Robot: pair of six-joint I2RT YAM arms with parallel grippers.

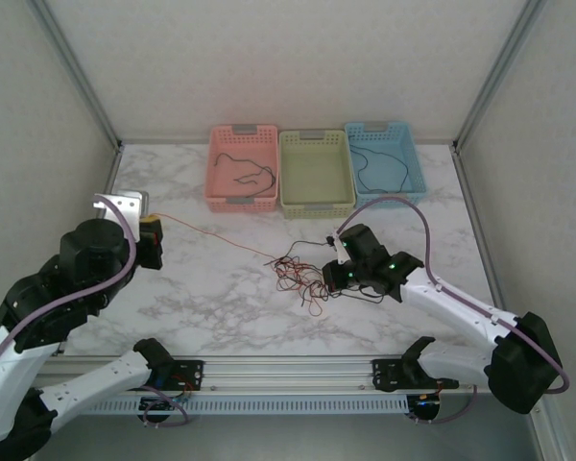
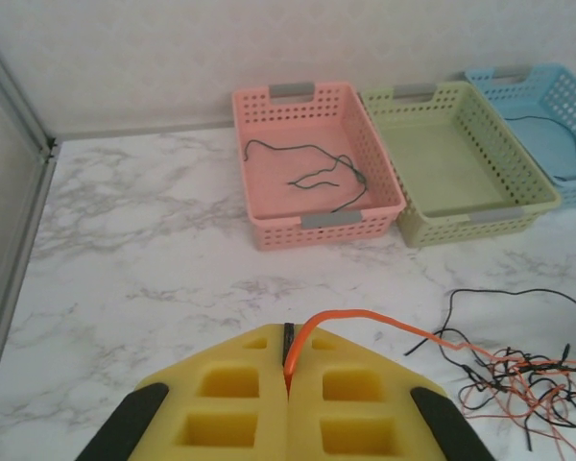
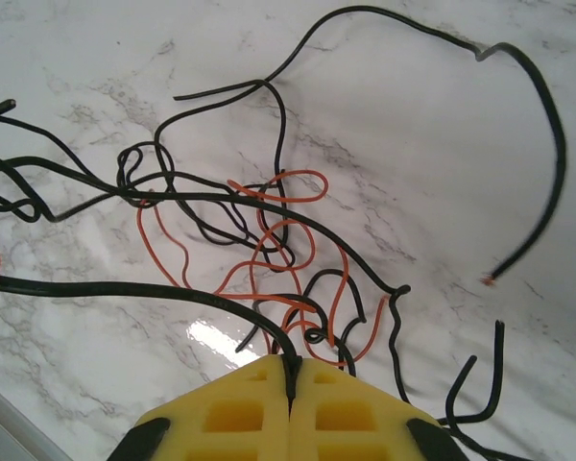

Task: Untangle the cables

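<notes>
- The marble table (image 1: 202, 288) has broad bare stone left of the heap and a bare band in front of the baskets, so there is room to drag a wire clear. The side walls (image 1: 38, 144) and the near rail (image 1: 288, 370) hem it in.
- Three baskets line the far edge. The pink basket (image 1: 212, 173) has one dark wire (image 1: 245, 173) curled inside, and the blue basket (image 1: 418, 163) has another. The green basket (image 1: 315, 207) between them shows nothing, though a wire that thin could hide at this range.
- Judging by that, two wires are sorted and the bulk is left to do.
- The cables (image 1: 307, 274) sit as a tangle right of centre on the table, well apart from the baskets, with black and red-orange loops knotted through one another.
- The left gripper (image 2: 289, 370) has its pads pressed together on the end of a red-orange wire (image 2: 365, 317), which runs in a near-straight line from the heap out to the left.
- That gripper is close to the table's left edge, just beside a metal bracket (image 1: 127, 204), but there is still ample room to pull further that way.
- The right gripper (image 3: 290, 370) is pinched on a black wire (image 3: 125, 288) at the right side of the heap, seemingly anchoring it.
- One loose black end (image 3: 533, 144) arches free on the far side of the knot.
</notes>
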